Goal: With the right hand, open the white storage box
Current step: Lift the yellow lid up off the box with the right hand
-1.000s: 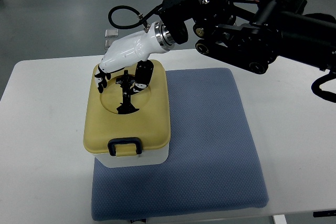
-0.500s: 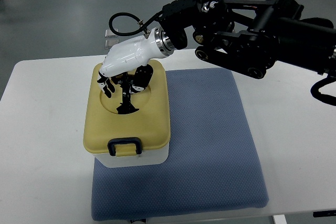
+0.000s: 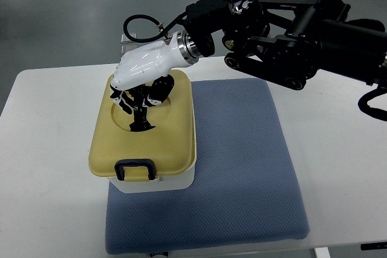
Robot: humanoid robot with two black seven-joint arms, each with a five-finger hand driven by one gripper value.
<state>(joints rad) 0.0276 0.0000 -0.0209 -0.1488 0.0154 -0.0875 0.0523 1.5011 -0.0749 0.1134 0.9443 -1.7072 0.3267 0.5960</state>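
Grasping the lid handle [image 3: 143, 112], the right hand [image 3: 140, 72] holds the yellow lid [image 3: 163, 149] skewed — overhanging the box's [image 3: 175, 180] left edge.

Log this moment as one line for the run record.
right hand: shut on lid handle | yellow lid: tilted, lifting off white storage box | blue mat: under box | left arm: unseen

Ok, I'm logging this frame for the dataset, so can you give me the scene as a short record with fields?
Surface: white table with blue mat
Box: white storage box on the mat's left edge
Lid: yellow lid, skewed on the box, black latch at front
Right hand: right hand gripping the lid's black handle
Left hand: not in view
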